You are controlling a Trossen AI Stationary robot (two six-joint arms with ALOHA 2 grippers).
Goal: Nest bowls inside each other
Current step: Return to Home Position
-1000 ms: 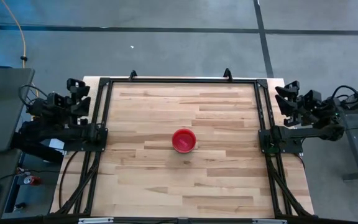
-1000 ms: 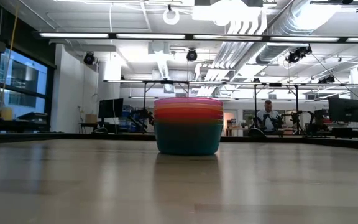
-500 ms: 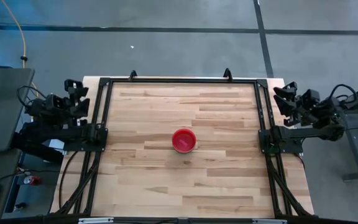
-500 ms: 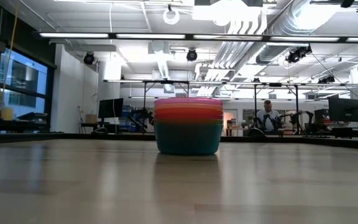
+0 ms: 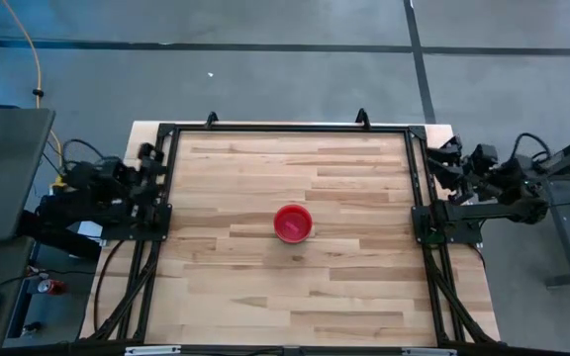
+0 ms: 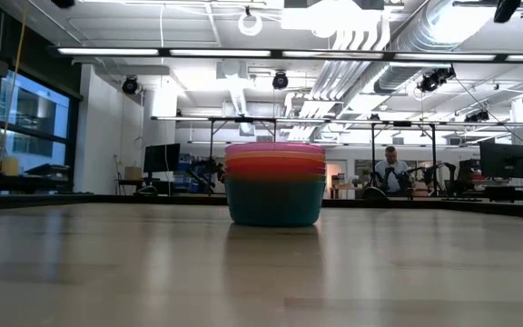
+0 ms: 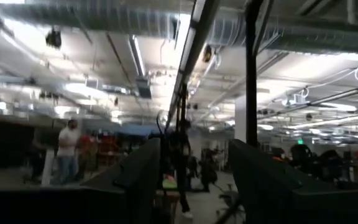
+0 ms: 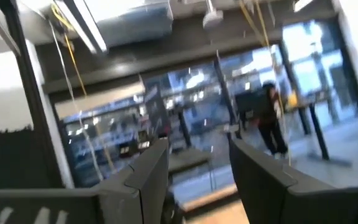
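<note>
The bowls stand nested in one stack (image 5: pixel 293 222) at the table's middle, resting on the wood by the lowest bowl's base. From above only the pink-red top bowl shows. In the low view the stack (image 6: pixel 275 184) shows pink-red and orange rims above a green and blue-green lower part; other colours do not show. My left gripper (image 5: pixel 146 158) sits folded back over the table's left edge, fingers apart (image 7: pixel 194 177), far from the stack. My right gripper (image 5: pixel 443 156) sits folded back at the right edge, fingers apart (image 8: pixel 199 168), equally far away.
A black frame (image 5: pixel 285 129) rims the wooden table (image 5: pixel 265 287) on all sides. Bare wood surrounds the stack in every direction. A person (image 6: pixel 390 171) sits in the room far behind the table, and another person (image 7: pixel 66 149) shows in the left wrist view.
Both arms have begun to unfold from their table edges. My left gripper has swung toward the table's left rail and dropped lower; my right gripper has shifted slightly toward the right rail. The stack of bowls has stayed still.
</note>
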